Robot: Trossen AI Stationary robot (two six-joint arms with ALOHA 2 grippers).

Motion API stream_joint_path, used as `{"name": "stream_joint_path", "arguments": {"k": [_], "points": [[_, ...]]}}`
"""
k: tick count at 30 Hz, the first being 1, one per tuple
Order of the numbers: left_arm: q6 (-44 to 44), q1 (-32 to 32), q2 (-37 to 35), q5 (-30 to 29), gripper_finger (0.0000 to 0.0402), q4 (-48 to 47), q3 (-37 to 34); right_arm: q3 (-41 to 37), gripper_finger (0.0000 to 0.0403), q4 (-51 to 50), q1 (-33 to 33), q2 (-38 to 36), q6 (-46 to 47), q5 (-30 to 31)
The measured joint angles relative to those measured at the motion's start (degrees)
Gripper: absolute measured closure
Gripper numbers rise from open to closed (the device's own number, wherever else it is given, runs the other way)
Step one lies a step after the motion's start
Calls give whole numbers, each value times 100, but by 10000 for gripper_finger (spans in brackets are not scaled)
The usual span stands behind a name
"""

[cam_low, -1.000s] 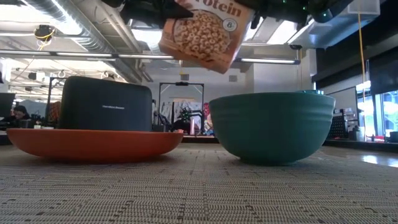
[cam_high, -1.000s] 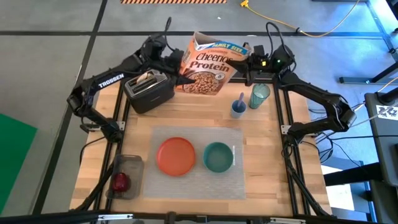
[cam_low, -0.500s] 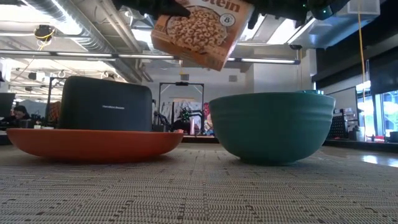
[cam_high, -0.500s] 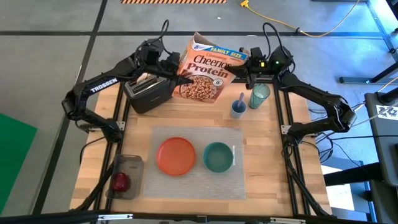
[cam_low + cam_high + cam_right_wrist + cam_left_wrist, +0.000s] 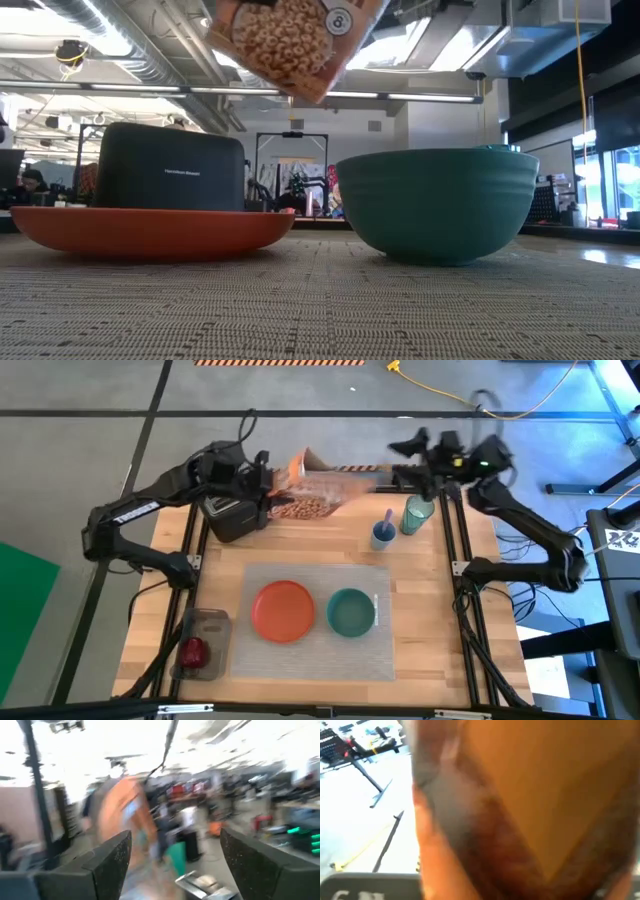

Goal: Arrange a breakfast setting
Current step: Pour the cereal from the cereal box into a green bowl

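An orange cereal box point(image 5: 318, 484) hangs blurred over the table's far edge, beside the black toaster point(image 5: 232, 518); it also shows at the top of the low view point(image 5: 290, 40). My left gripper point(image 5: 262, 478) is shut on the box. My right gripper point(image 5: 398, 460) stands open to the right of the box and apart from it; its wide-spread fingers show in the right wrist view point(image 5: 175, 865). The orange plate point(image 5: 283, 610) and the teal bowl point(image 5: 350, 612) rest on the pale placemat point(image 5: 320, 575). The green tumbler point(image 5: 417, 515) stands at the far right. My left gripper holds the cereal box by its left side point(image 5: 278, 480), coming level from the table's left. The box hangs clear of the table, tipped over. In the left wrist view the box point(image 5: 545, 795) fills the picture, and the fingers themselves do not show.
A small blue cup point(image 5: 382, 533) stands left of the tumbler. A red apple point(image 5: 193, 652) lies in a clear container at the near left corner. Bare wood lies between the placemat and the toaster.
My right gripper has opened, let go of the cereal box and drawn back toward the table's right edge. My left gripper has shut on the box's left side and carried it toward the table's left edge and upward. The box has tipped over as it went.
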Motion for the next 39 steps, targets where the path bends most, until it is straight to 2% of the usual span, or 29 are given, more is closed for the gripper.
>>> {"name": "stream_joint_path", "arguments": {"k": [5, 11, 15, 18, 21, 24, 27, 31, 34, 39], "points": [[-96, -813, -76, -681, 288, -670, 0, -2, 109, -923, -234, -654, -578, 613], [-130, -1803, -77, -1344, 288, -1811, 0, -2, 116, -2858, -55, -1311, -888, 1754], [47, -2272, -77, -1820, 288, -2292, 0, -2, 123, -4195, 543, -1604, -584, 2729], [327, -2628, -66, -1863, 289, -2307, 0, -2, 128, -5138, 1169, -1668, 88, 3291], [924, -2961, -15, -2130, 288, -2351, 0, -4, 133, -6013, 1843, -1644, 786, 3848], [1756, -3132, 75, -2751, 289, -2414, 0, -4, 138, -6681, 2503, -1589, 1466, 4383], [2496, -3159, 226, -3354, 289, -2431, 0, -7, 143, -6925, 3180, -1534, 2011, 4890], [3210, -3077, 516, -3742, 289, -2366, 2, -4, 143, -6949, 3981, -1539, 2251, 5679], [3432, -3009, 768, -3810, 289, -2310, 2, -4, 144, -6941, 4361, -1543, 2334, 6166], [3871, -2869, 1152, -3712, 289, -2217, 2, -4, 144, -7032, 4756, -1543, 2560, 6465]]}}
